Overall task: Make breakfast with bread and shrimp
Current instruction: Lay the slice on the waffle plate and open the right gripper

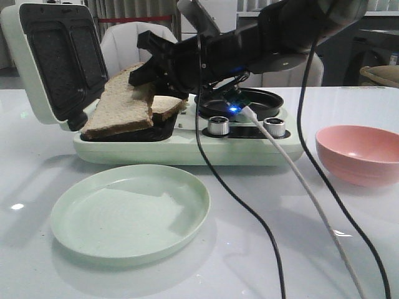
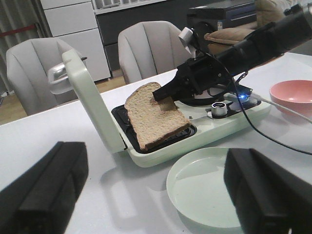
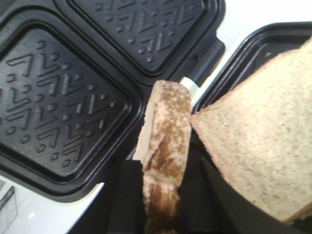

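Note:
Two bread slices sit at the open sandwich maker's [image 1: 187,151] lower black tray. My right gripper [image 1: 149,73] is shut on the upper edge of the top slice [image 1: 121,106] and holds it tilted, one end up. In the right wrist view this slice [image 3: 165,131] shows crust-on between the black fingers [image 3: 139,195]. The second slice [image 1: 167,107] lies beneath, also seen in the right wrist view [image 3: 263,146]. My left gripper [image 2: 156,195] is open and empty, high over the table near the green plate [image 2: 195,195]. No shrimp is in view.
The appliance's lid [image 1: 31,68] stands open at the left. A round black pan [image 1: 262,99] and two metal knobs [image 1: 218,126] are on its right half. A pink bowl [image 1: 358,152] stands at the right. Black and white cables [image 1: 299,187] trail across the table front.

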You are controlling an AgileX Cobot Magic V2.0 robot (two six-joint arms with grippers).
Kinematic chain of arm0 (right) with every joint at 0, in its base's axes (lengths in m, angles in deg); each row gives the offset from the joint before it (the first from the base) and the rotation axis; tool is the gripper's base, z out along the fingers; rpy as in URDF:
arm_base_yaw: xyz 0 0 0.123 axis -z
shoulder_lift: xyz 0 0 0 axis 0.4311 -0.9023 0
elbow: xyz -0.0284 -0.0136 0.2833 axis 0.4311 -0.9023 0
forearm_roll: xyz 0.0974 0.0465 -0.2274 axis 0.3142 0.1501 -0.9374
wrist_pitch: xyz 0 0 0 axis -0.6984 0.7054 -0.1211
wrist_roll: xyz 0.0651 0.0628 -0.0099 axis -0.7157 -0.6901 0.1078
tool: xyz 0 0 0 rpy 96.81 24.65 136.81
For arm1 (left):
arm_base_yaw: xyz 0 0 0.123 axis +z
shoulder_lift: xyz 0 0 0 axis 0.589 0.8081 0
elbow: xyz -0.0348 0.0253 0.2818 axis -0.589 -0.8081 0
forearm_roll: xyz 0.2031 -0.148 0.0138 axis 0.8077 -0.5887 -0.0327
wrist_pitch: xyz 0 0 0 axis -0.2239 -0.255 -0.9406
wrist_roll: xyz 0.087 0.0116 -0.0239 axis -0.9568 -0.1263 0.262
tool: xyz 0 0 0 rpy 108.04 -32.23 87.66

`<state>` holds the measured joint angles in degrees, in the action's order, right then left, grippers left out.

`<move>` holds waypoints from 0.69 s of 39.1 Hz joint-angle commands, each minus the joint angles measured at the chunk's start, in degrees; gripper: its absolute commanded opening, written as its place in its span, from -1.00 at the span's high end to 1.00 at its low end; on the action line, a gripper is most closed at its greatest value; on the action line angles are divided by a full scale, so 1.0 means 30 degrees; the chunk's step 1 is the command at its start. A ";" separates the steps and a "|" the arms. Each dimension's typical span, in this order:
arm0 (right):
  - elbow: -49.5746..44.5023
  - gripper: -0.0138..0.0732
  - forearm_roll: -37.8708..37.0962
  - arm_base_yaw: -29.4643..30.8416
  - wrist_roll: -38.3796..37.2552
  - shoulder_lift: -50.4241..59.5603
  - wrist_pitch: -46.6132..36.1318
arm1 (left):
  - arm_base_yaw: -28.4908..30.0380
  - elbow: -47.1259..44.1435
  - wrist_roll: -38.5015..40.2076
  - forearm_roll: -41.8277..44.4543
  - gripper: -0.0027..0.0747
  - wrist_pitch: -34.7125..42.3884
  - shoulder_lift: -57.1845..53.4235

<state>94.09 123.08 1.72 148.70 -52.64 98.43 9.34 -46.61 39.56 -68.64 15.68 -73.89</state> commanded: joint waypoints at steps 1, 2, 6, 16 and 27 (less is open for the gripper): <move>0.0793 0.04 0.2076 0.0060 0.0677 0.1213 -0.0058 | 0.0002 0.0467 0.0084 -0.0182 -0.67 0.1485 -0.0281; 0.0793 0.04 0.2076 0.0060 0.0883 0.1213 -0.0374 | 0.0002 0.0467 0.0084 -0.0182 -0.67 0.1485 -0.0281; 0.0793 -0.10 0.2076 0.0060 0.1554 0.1213 -0.1339 | 0.0002 0.0467 0.0084 -0.0182 -0.67 0.1485 -0.0281; 0.0793 -0.69 0.1693 0.0060 0.2722 0.1276 -0.1504 | 0.0002 0.0467 0.0084 -0.0182 -0.67 0.1485 -0.0281; 0.0793 -0.70 -0.1639 0.0006 0.2722 0.2773 -0.4352 | 0.0002 0.0467 0.0084 -0.0182 -0.67 0.1485 -0.0281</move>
<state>94.51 120.44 1.67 155.90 -51.01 87.38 9.34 -46.61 39.56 -68.64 15.68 -73.89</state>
